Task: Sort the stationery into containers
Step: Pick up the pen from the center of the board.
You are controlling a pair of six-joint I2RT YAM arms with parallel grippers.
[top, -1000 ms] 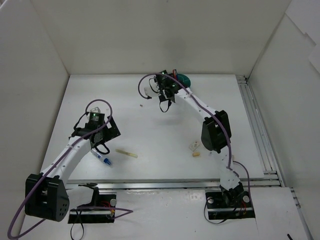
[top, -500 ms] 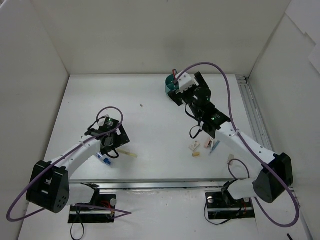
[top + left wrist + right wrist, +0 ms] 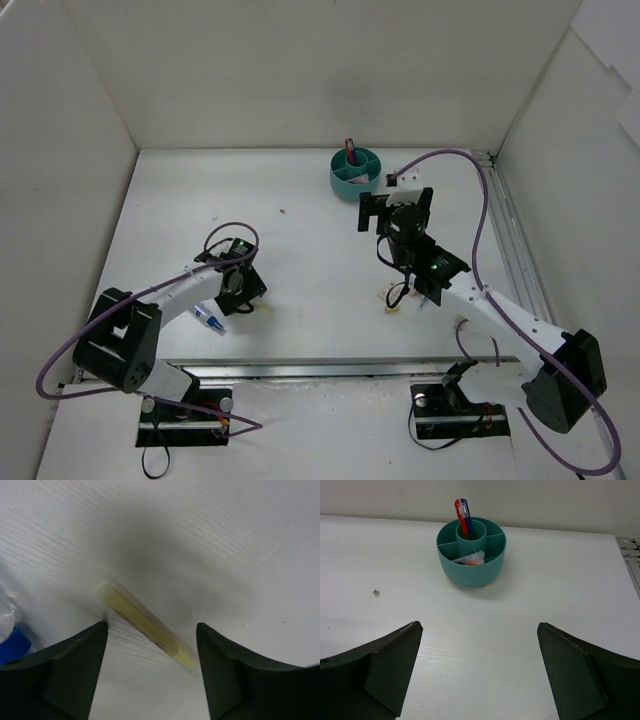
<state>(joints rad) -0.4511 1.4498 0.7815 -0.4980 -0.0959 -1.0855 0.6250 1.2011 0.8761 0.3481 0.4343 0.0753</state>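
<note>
Stationery is partly sorted: red and blue pens (image 3: pixel 462 515) stand in the central well of the teal organiser (image 3: pixel 470 575), and an orange-tipped piece (image 3: pixel 470 558) lies in a front ring compartment. On the tabletop (image 3: pixel 300 220), a yellow pen (image 3: pixel 137 622) lies flat and slantwise between the fingers of the left tool (image 3: pixel 150 628). They stand apart on either side without touching it, placed, I judge, to close across its shaft. A blue-and-white pen (image 3: pixel 208 320) lies just beside. The right tool (image 3: pixel 478 626) is spread wide and empty, facing the organiser. Small cream pieces (image 3: pixel 391 307) lie near its arm, probably its next pick.
</note>
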